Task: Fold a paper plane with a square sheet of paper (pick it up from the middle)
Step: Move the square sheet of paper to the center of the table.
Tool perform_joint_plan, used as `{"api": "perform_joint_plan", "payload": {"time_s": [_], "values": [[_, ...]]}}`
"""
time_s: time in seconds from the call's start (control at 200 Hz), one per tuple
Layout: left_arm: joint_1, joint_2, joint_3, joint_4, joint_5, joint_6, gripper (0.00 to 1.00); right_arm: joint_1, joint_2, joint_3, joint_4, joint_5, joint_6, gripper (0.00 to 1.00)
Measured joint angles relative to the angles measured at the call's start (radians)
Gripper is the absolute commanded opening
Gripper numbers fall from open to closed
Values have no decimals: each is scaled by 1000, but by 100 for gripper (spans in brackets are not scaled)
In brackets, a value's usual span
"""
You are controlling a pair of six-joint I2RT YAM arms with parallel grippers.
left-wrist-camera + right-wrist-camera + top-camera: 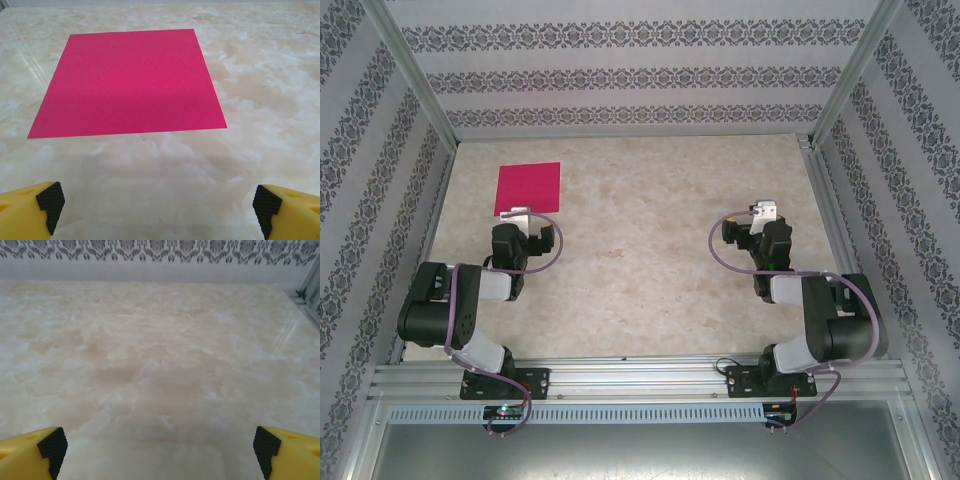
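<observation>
The paper (528,187) lies flat at the table's (650,270) far left, just ahead of the left gripper (159,207); it and the right gripper (160,446) gape wide, empty; flush on that smooth top, the thin paper may skid or crumple when pinched at its middle.

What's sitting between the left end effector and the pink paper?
Nothing is. In the left wrist view, just a bare strip of table lies between the open left end effector and the square sheet of paper.
</observation>
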Motion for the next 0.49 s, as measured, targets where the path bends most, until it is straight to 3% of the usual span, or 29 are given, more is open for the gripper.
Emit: {"api": "perform_joint_plan", "payload": {"time_s": [0.125,0.255,0.395,0.495], "values": [[0,-154,35,-199,8,-8,100,0,-154,28,-179,3,16,98],[6,-262,299,-521,-87,-126,100,0,-285,120,-391,2,136,98],[17,-187,592,-721,-89,-268,100,0,-340,237,-592,-105,315,98],[35,8,818,-867,-8,-336,99,3,-326,283,-655,-237,413,98]]}}
